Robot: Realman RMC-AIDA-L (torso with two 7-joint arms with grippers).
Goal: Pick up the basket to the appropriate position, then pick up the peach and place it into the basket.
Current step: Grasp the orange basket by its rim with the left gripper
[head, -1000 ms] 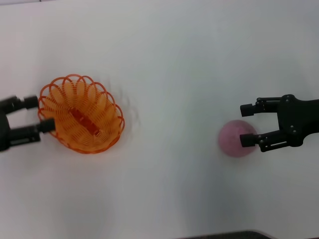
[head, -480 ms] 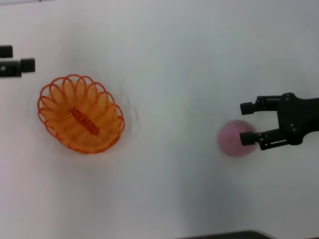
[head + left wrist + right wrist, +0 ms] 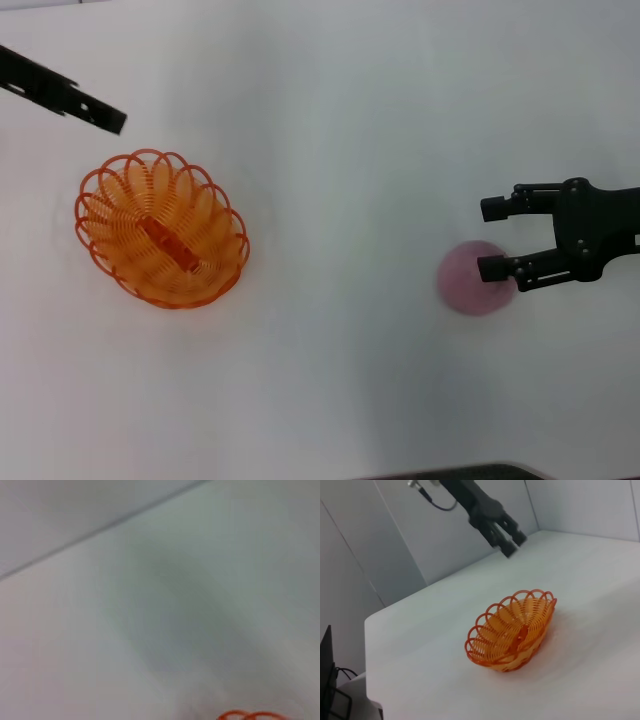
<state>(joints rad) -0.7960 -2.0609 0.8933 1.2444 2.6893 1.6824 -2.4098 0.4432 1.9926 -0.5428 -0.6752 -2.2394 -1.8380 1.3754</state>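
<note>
The basket (image 3: pixel 162 229) is seated on the tabletop (image 3: pixel 340 120), ungripped. The left gripper (image 3: pixel 112 120) is held clear above it; its fingers cannot be judged. The right gripper (image 3: pixel 491 238) is spread open beside the peach (image 3: pixel 472 279), apparently positioned for pickup.

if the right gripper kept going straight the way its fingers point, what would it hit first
Probably the tabletop beyond the peach: the open right gripper points across the table with its lower finger already over the peach. Height is unclear, so it might reach the basket instead.
</note>
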